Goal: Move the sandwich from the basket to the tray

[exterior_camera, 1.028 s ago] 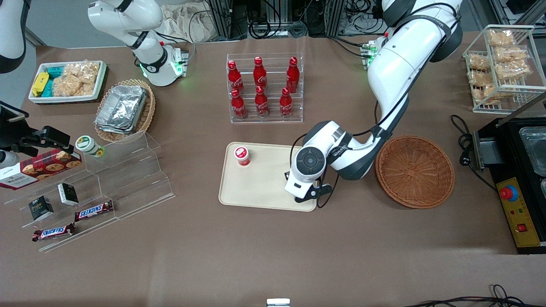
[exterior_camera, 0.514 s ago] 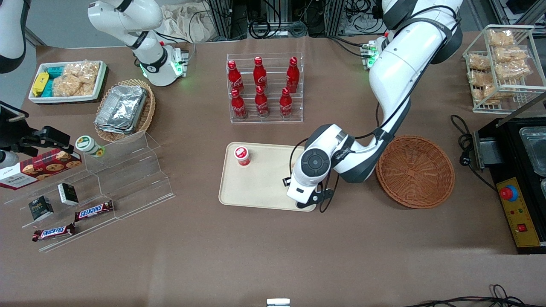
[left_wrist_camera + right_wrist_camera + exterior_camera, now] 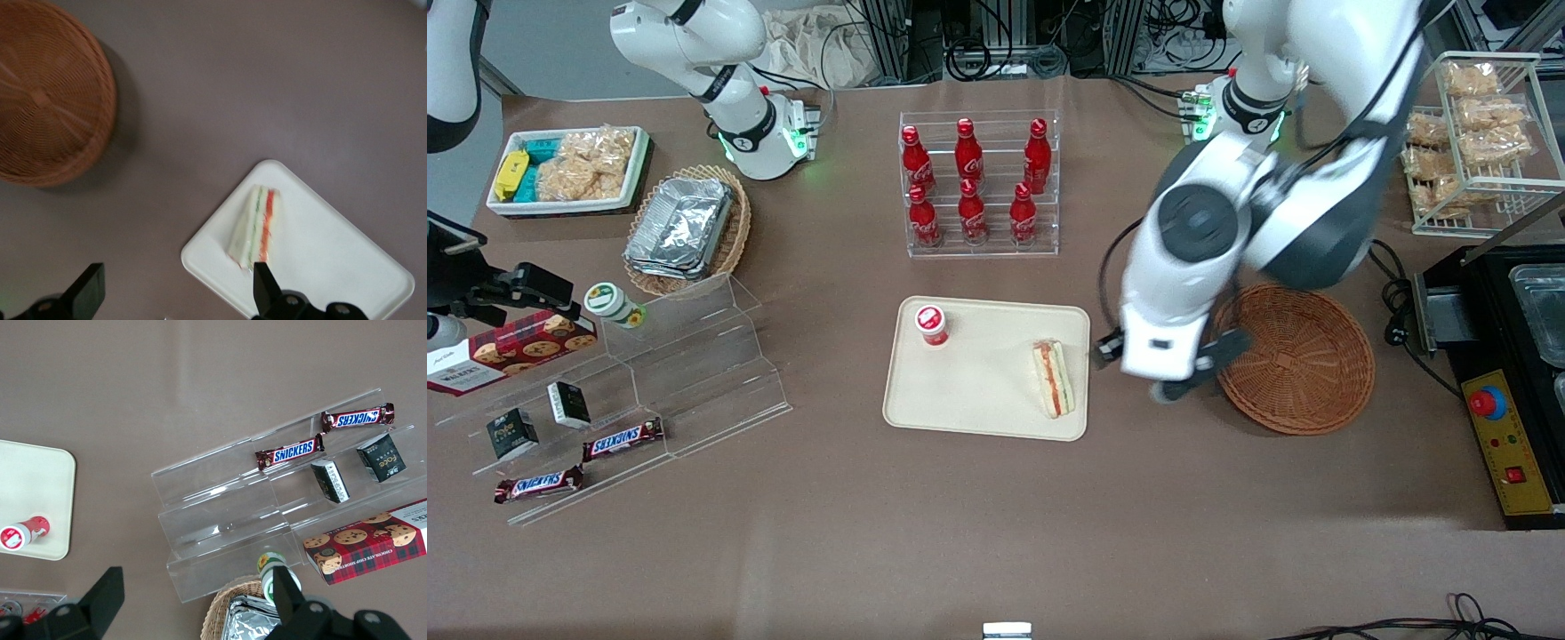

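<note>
Now the sandwich [image 3: 1054, 379] rests striped side up on the tray [image 3: 978, 391], close along the short edge that faces the basket [image 3: 1294, 357], near the corner nearest the front camera. Up above the strip of table [image 3: 996, 533] between tray and basket hangs the left arm's gripper [image 3: 1172, 369], its fingers [image 3: 265, 288] spread wide with nothing between them. A red-capped bottle [image 3: 931, 324] stands at the tray's corner toward the parked arm.

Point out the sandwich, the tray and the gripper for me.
sandwich [image 3: 1054, 379], front view, on its striped cut edge.
tray [image 3: 978, 391], front view, bare floor of it.
gripper [image 3: 175, 291], left wrist view, midway between the open fingers, raised above the table beside the tray.
</note>
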Robot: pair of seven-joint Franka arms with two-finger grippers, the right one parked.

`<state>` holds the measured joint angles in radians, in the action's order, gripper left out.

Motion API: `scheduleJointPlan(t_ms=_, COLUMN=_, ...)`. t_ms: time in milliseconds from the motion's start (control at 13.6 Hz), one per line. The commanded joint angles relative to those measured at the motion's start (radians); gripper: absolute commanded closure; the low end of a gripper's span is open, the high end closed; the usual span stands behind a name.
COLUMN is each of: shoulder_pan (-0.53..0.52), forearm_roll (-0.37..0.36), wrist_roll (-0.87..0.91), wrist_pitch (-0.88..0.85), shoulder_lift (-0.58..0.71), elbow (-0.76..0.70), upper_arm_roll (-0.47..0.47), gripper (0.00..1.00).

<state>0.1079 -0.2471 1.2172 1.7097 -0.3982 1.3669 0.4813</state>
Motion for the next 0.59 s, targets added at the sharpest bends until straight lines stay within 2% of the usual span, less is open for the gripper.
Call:
scheduleJointPlan(t_ms=0, shoulder_pan=-0.098, forearm_roll=0.063, wrist_roll=-0.089, wrist_pitch=0.008, shoulder_lift=0.172, elbow=0.147, upper_arm_roll=0.005, gripper=0.0)
scheduleJointPlan(t_ms=147, shoulder_pan=-0.163, forearm_roll=0.127, wrist_roll=-0.212, wrist_pitch=-0.011, shoulder_lift=0.214, elbow=0.158, upper_arm_roll=0.003, gripper=0.0)
scheduleJointPlan(t_ms=294, shoulder_pan=-0.232, forearm_roll=0.137, wrist_roll=-0.345, wrist_pitch=-0.065, shoulder_lift=0.232, elbow=0.159, upper_arm_roll=0.002, gripper=0.0)
scheduleJointPlan(t_ms=514, shoulder_pan=-0.35, forearm_roll=0.202, wrist_roll=-0.621, wrist_pitch=-0.131, shoulder_lift=0.281, elbow=0.158, upper_arm_roll=-0.003, gripper=0.0)
